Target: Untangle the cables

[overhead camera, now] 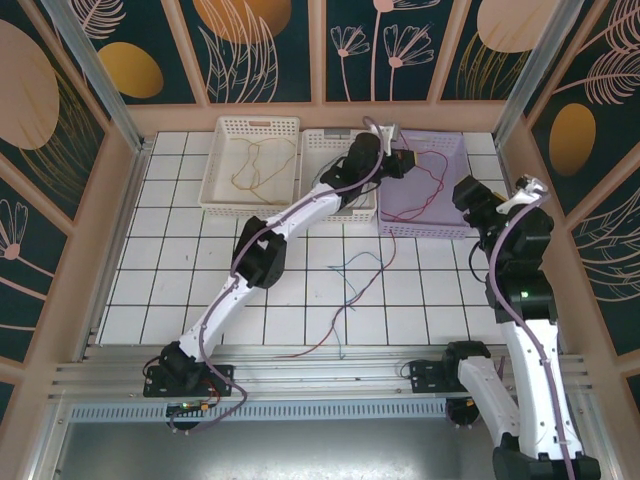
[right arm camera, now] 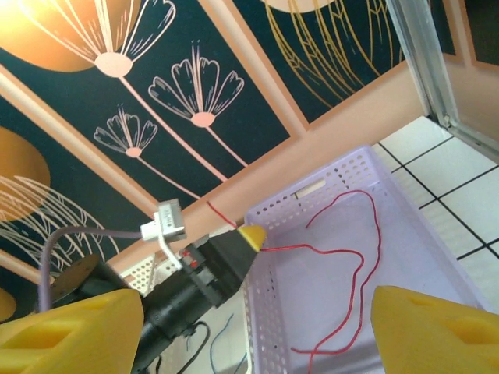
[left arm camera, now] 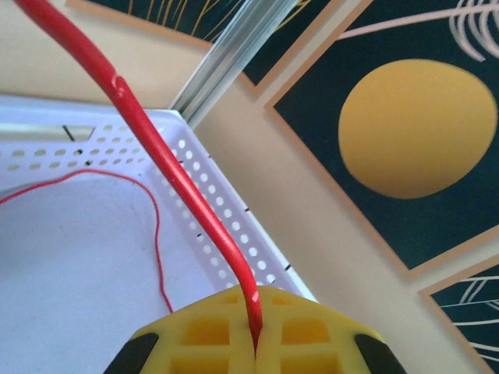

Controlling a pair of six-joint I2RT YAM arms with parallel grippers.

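near the middle of the bench (overhead camera: 180, 290) lay a loose bunch of cables (overhead camera: 350, 285), blue, green and dark red, crossing each other. farther on, the right end effector (right arm camera: 257, 335) hung released near the purple basket (overhead camera: 425, 229), fingers wide apart, holding nothing. the left end effector (left arm camera: 256, 347) was clenched on the red cable (left arm camera: 183, 183) above that basket. to do this well, it should lower the held end inside the walls before letting go, so that no loop hangs over the rim. a tan cable (overhead camera: 255, 165) lay in the far left white basket (overhead camera: 212, 175).
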